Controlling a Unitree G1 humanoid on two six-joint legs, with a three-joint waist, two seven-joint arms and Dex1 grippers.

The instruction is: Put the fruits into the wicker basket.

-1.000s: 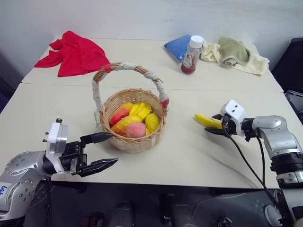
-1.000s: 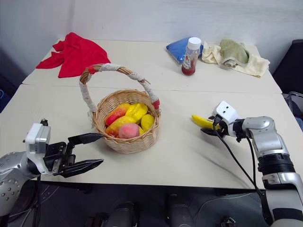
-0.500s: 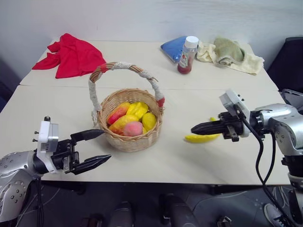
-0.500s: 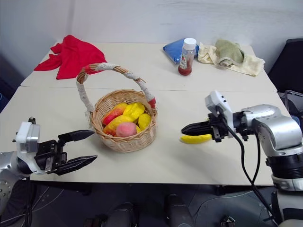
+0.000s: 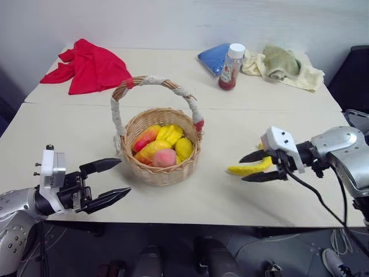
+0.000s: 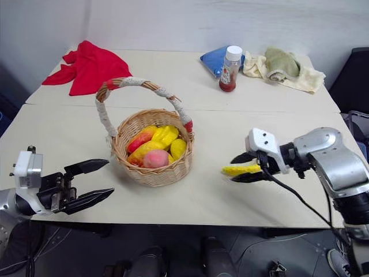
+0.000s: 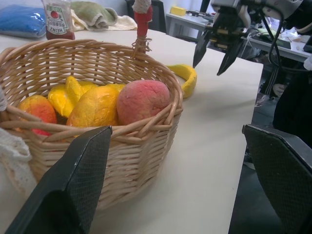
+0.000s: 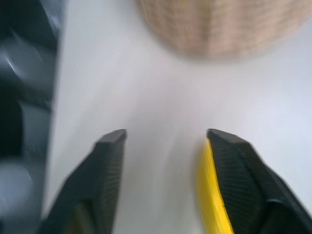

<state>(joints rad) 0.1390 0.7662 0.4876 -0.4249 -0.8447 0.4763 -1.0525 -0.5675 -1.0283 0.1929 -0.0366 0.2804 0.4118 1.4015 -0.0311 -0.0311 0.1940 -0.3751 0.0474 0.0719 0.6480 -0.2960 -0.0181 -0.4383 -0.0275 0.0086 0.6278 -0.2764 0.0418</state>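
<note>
Banana [image 5: 249, 168] is lying at centre right of the frame, long axis running left-right across the counter [image 5: 219, 196], tip toward the wicker basket [image 5: 163, 151]. Right claw [image 5: 256, 166] is standing fingers apart around it, one pad beside it. Basket is holding mango [image 5: 147, 138] and peach [image 5: 165, 157]. Left claw [image 5: 109, 180] is gaping, empty, lower left. Bottle [image 7: 58, 19] is reading "HEINZ".

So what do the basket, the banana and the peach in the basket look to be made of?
Basket: woven wicker, tan and matte; the interlaced strands show, and the handle is wrapped in white cord.
Banana: probably plastic or foam, a smooth uniform yellow with no markings.
Peach: likely foam or soft plastic; its pink skin looks matte and finely grainy.
</note>
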